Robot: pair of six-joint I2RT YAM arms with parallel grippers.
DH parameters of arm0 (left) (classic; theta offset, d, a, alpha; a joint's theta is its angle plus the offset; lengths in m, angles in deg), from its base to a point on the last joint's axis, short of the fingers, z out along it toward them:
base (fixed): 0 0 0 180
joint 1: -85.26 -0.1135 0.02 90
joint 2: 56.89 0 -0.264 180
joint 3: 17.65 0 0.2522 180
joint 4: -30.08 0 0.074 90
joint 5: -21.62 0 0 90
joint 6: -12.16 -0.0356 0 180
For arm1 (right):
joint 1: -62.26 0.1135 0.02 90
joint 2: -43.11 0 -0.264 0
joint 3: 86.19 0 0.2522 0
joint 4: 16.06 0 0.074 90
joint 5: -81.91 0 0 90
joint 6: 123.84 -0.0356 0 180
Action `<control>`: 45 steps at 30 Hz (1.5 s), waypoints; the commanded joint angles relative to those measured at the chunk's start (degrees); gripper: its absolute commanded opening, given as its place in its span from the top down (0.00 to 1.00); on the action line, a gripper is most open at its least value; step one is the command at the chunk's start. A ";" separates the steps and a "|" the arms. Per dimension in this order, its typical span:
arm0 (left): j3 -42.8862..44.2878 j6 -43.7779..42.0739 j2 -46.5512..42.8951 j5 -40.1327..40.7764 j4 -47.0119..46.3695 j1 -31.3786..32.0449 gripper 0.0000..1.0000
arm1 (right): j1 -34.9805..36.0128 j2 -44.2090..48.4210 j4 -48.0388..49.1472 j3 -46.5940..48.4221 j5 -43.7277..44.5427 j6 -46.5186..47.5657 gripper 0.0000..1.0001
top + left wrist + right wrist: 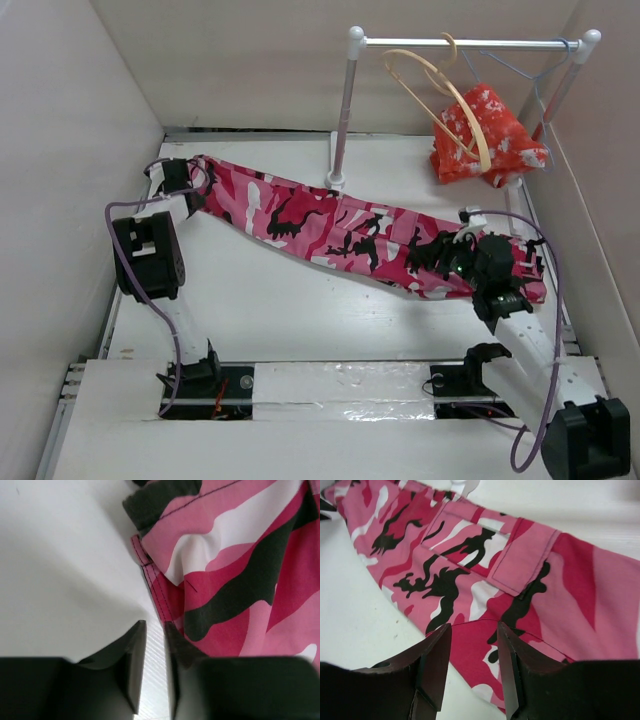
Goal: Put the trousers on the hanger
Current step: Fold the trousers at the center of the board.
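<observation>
Left gripper (155,625): sitting slightly parted beside hem of trousers (340,230) at bench far-left corner, pinching nothing. Right gripper (474,626): hovering above trousers short of other end, half-spread, near right edge. Judging cloth light, limp, sagging; taking hold at neither end. Hanger (461,100) hanging far-right.

light: bright, even | shadows: soft on table (60,555) | focus: left hand (155,630) blurred

I count one pair of pink, red, white and black camouflage trousers (340,225), one tan wooden hanger (483,150), one grey-blue wire hanger (515,68), one red-orange blotched garment (495,135), one white rail (500,43), two grippers: left gripper (155,630), right gripper (474,630).
</observation>
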 commanded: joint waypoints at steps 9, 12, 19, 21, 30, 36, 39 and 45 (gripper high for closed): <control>2.32 0.62 -3.65 -4.47 -3.65 -1.86 0.40 | 7.43 -4.08 5.57 3.47 6.94 2.96 0.52; 4.27 0.70 0.40 -4.83 -0.83 -1.86 0.39 | 8.04 -4.08 5.05 3.55 7.11 3.23 0.52; 6.11 1.23 5.33 -5.45 -0.47 -1.86 0.39 | 8.58 -3.73 5.57 3.12 7.29 3.05 0.52; 7.25 1.49 6.91 -5.54 -0.12 -1.86 0.39 | 8.58 -4.34 5.75 3.12 7.29 3.05 0.52; 13.58 3.16 11.30 -1.15 7.69 -1.86 0.57 | 10.33 -6.10 7.07 3.03 8.25 2.87 0.52; 22.19 0.53 16.40 0.17 15.60 -0.63 0.92 | 10.86 -5.31 7.07 3.12 9.39 2.88 0.52; 22.12 -0.17 15.54 2.02 15.53 -0.63 1.00 | 11.39 -5.58 6.89 2.94 9.75 2.96 0.53; 14.30 -1.14 9.40 4.30 15.43 -4.23 1.00 | 13.06 -4.44 6.98 2.42 12.82 2.70 0.53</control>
